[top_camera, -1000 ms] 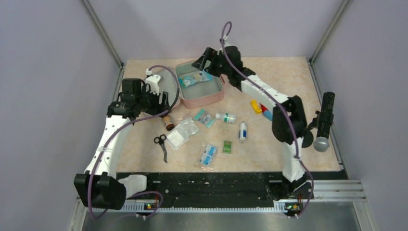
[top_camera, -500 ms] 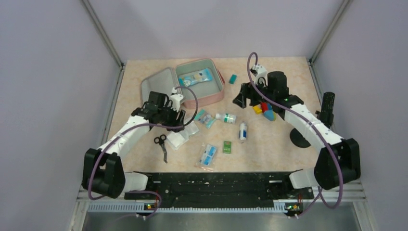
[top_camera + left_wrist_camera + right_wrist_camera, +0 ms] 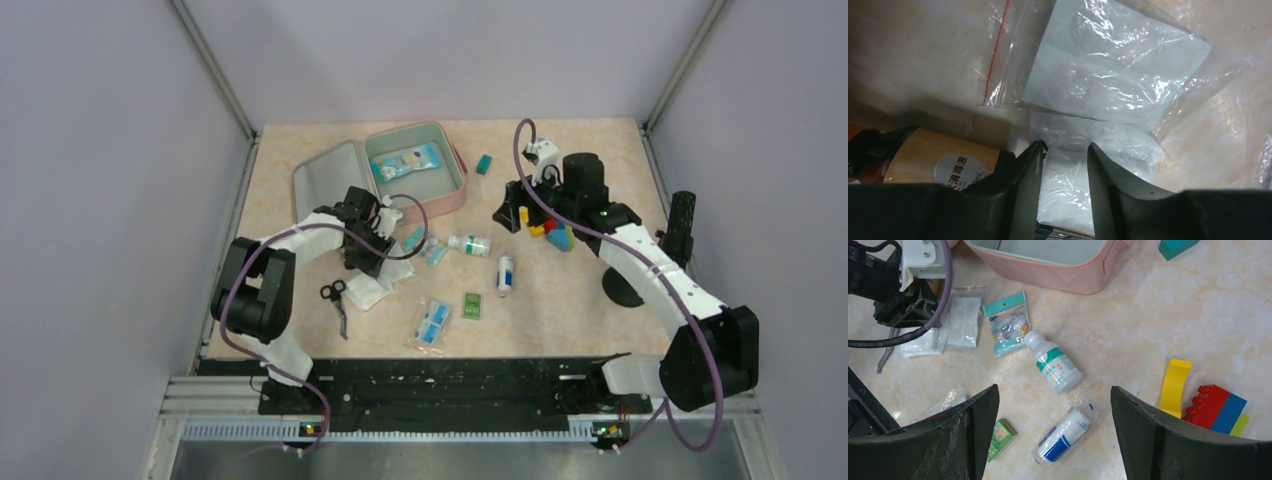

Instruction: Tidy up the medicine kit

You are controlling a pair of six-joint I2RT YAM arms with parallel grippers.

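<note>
The pink medicine kit (image 3: pixel 440 197) lies open at the back, its lid (image 3: pixel 325 180) flat to the left, with a blue-and-white packet (image 3: pixel 408 160) in its grey-green tray. My left gripper (image 3: pixel 372 255) is down on the clear gauze packets (image 3: pixel 368 288) in front of the kit. In the left wrist view its fingers (image 3: pixel 1030 165) are closing on a white bagged gauze packet (image 3: pixel 1065 175), with another flat packet (image 3: pixel 1108 80) beyond. My right gripper (image 3: pixel 1053 395) hangs open above a white bottle (image 3: pixel 1055 365) and a bandage roll (image 3: pixel 1063 435), holding nothing.
A brown bottle (image 3: pixel 938 160) lies just left of the left fingers. Scissors (image 3: pixel 337 300), a green box (image 3: pixel 473 305), a blue packet (image 3: pixel 432 322) and a teal-topped packet (image 3: pixel 1008 322) are scattered in front. Coloured blocks (image 3: pixel 550 230) and a teal block (image 3: pixel 484 163) sit right of the kit.
The right gripper left the kit and swung right over the loose items, then barely moved. The left gripper moved right and down onto the gauze packets.
</note>
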